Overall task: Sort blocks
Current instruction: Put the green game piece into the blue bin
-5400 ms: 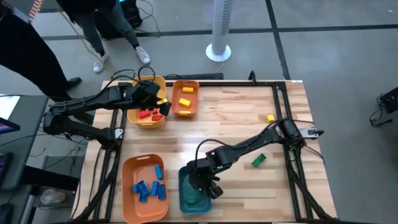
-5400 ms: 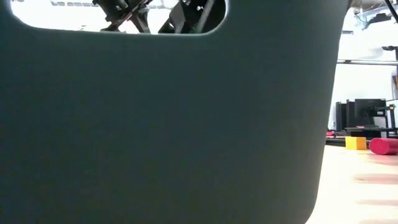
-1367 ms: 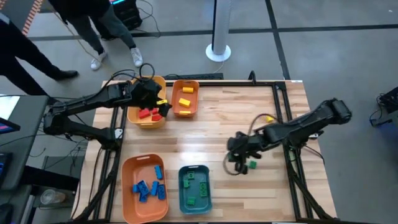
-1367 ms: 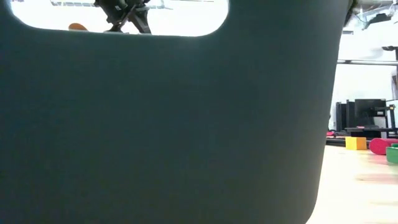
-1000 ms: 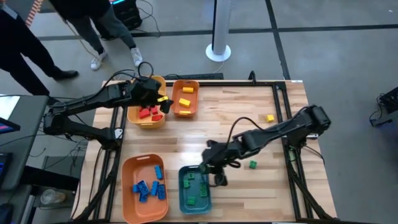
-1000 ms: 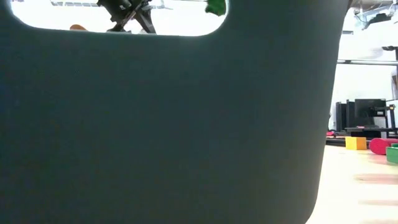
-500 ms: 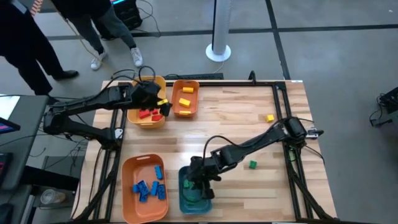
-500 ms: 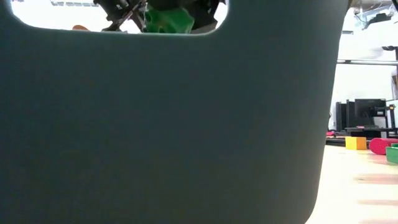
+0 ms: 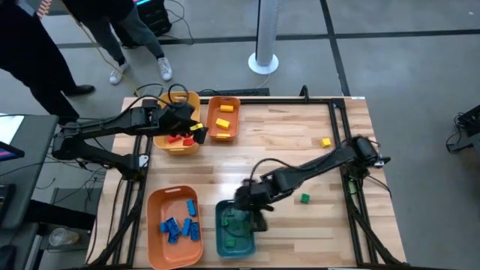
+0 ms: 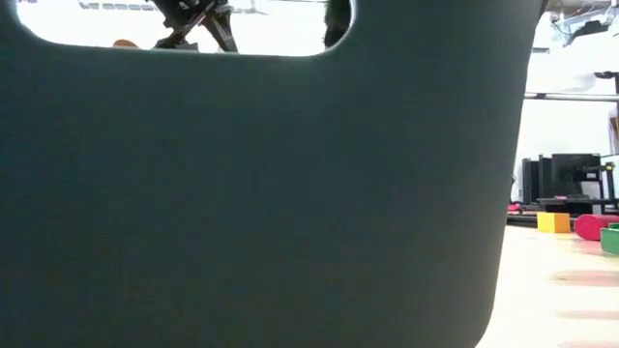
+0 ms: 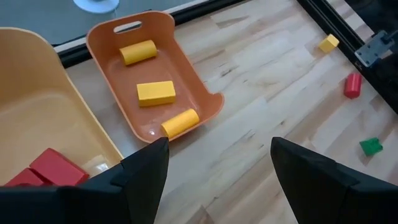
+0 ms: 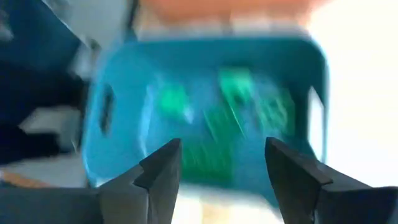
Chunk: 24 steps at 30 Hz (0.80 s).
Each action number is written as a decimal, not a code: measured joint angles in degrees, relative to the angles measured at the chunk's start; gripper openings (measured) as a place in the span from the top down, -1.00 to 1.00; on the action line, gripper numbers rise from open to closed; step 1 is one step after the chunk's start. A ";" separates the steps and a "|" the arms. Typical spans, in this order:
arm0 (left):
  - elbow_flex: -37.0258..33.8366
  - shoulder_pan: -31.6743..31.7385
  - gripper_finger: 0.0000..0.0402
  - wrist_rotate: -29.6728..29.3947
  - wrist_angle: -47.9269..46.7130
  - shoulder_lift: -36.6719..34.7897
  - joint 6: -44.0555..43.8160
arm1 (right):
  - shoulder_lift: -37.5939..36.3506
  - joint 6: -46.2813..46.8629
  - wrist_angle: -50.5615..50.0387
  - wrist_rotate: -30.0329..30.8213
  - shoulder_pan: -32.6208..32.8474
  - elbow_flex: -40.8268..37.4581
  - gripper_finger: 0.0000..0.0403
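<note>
My right gripper (image 9: 246,211) (image 12: 221,180) hangs open over the teal bin (image 9: 222,238) (image 12: 112,81), fingers slanting down, nothing between them. Green blocks (image 12: 233,87) lie in that bin. My left gripper (image 9: 192,129) (image 11: 217,180) waits open above the far left, between the yellow bin (image 9: 163,142) with red blocks (image 11: 53,168) and the small orange bin (image 9: 223,135) with yellow blocks (image 11: 155,92). Blue blocks (image 9: 178,225) lie in the large orange bin (image 9: 154,206). On the table lie a green block (image 9: 304,198), a yellow block (image 9: 325,141) and a red block (image 11: 352,84).
The teal bin's dark wall (image 10: 271,193) fills most of the low view. Black rails (image 9: 349,202) run along the table's right and far edges. Bare wood (image 9: 285,135) lies between the bins and the loose blocks. People stand beyond the far left corner.
My right gripper has carried a green block from the middle of the table toward the near left and down over the teal bin. Half a second ago the block showed at its fingers above the bin's rim; now it is gone from there.
</note>
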 joint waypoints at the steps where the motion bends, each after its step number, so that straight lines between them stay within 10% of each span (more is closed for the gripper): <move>1: 0.00 -0.34 -0.37 0.08 -0.04 -0.02 0.00 | -1.39 -0.02 -4.46 1.95 0.53 0.00 -0.16; 6: 0.02 -2.29 -0.37 0.31 -0.22 -0.66 0.08 | -11.79 1.44 -11.30 15.13 6.19 -9.80 -0.10; 14: 0.02 -5.50 -0.37 0.32 -0.30 -0.55 0.17 | -26.33 25.78 -3.36 16.22 10.54 -38.45 -0.13; 24: 0.02 -5.80 -0.37 0.32 -0.33 -0.55 1.27 | -43.17 42.77 -5.45 22.51 20.19 -53.05 -0.25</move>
